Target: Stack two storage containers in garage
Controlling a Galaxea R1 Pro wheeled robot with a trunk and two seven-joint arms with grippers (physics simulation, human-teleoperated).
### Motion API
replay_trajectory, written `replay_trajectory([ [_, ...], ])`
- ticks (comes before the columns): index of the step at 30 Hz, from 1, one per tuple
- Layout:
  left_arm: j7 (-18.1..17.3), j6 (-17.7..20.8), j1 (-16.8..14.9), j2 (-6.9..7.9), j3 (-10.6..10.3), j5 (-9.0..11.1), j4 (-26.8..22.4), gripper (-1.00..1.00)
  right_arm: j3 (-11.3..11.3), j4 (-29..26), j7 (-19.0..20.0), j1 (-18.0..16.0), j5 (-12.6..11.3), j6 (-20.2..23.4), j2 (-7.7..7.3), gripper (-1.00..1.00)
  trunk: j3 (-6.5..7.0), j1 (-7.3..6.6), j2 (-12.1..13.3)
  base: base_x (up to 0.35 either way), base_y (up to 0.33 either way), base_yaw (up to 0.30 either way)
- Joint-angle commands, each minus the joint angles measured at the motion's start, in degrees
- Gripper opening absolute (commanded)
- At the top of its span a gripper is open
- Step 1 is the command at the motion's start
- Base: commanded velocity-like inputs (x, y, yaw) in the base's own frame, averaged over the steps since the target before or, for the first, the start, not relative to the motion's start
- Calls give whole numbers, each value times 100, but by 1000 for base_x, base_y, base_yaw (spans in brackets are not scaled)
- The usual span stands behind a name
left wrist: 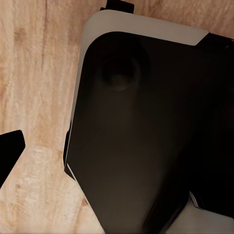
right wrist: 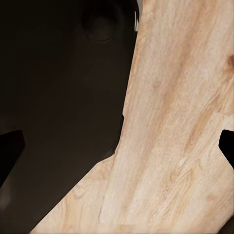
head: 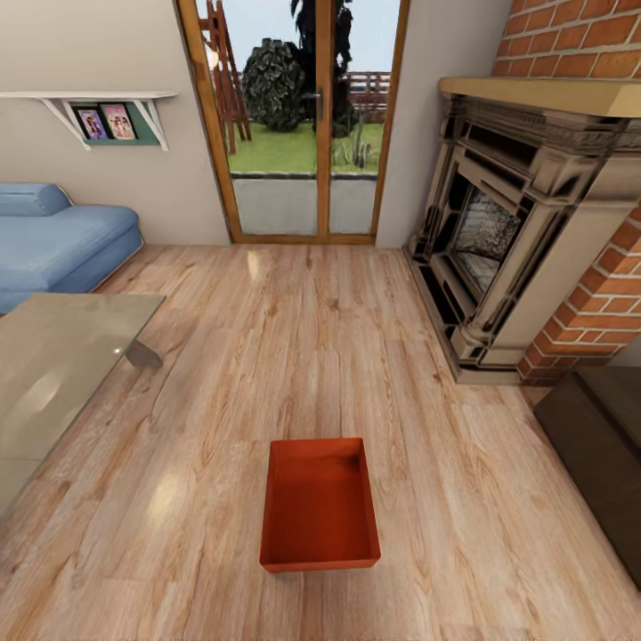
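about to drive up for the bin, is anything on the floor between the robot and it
Nothing visible does. The storage container sits alone on bare wood-plank floor, straight ahead. The glass table is off to the left and the fireplace to the right.

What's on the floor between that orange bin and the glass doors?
Nothing: in the head view, bare wood planks run from the bin to the doors.

Glossy black robot body with a pale trim

Seen from both wrist cameras, the smooth, rounded glossy black body panel (left wrist: 141, 131) carries a shallow round dimple (left wrist: 117, 73) and a white-grey curved edge band (left wrist: 146, 27); flat black fingertip wedges (right wrist: 9, 151) poke in at the picture edges.
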Motion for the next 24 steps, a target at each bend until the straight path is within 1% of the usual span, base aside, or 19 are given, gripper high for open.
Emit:
replay_trajectory([
  [1, -17, 17, -2, 1, 11, 41, -1, 100, 39, 15, -19, -6, -5, -26, 1, 100, -13, 0, -2, 0, 0, 0],
  [18, -17, 17, -2, 1, 9, 41, 1, 100, 39, 15, -19, -7, -5, -20, 1, 100, -167, 0, -2, 0, 0, 0],
  [24, -17, 17, -2, 1, 8, 41, -1, 100, 39, 15, -20, -6, -5, -19, 1, 100, -179, 0, -2, 0, 0, 0],
])
